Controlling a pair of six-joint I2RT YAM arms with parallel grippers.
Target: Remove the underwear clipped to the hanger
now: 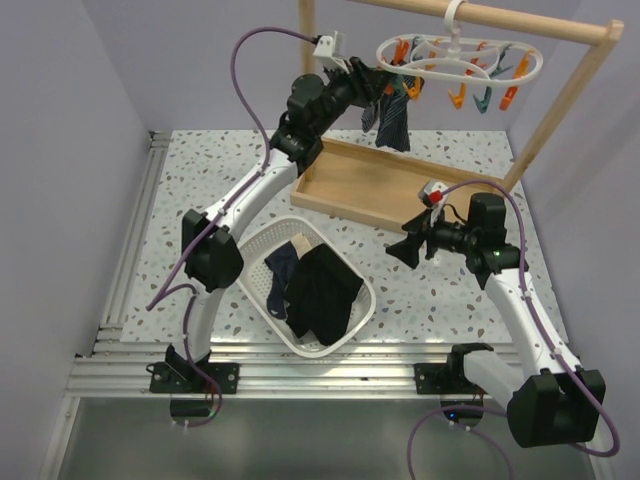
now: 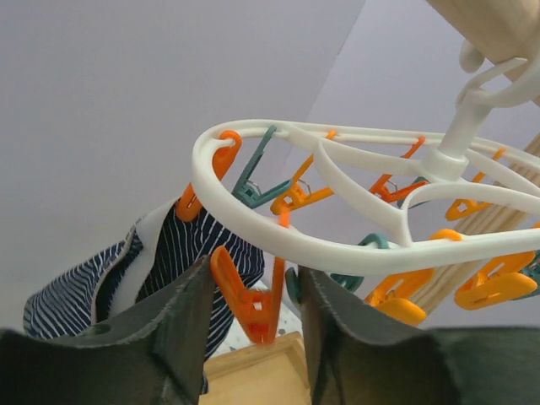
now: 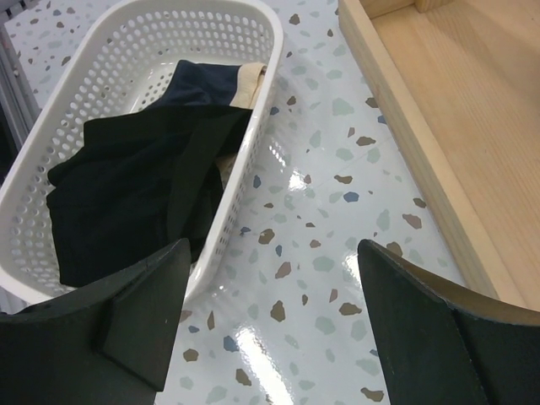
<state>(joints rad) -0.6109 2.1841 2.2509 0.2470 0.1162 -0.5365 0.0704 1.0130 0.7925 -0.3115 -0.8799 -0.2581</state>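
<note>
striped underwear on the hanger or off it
On. In the left wrist view the striped underwear hangs from an orange clip on the hanger.

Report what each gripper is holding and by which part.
Nothing is held. The left gripper has its jaws open around an orange clip on the hanger; the right gripper is open and empty.

Left arm [image 1: 250, 195] and right arm [image 1: 520, 300]: white tubular links, black cylindrical joint housings, black base plates [image 1: 195, 375] at 6 o'clock in the top view. Purple cable [image 1: 247, 100] loops along each; a small white camera box [image 1: 330, 45] at each wrist, the right one red-marked. Left tool [image 2: 253, 333] and right tool [image 3: 270, 325]: broad matt dark-grey fingers [image 3: 143, 312].
</note>
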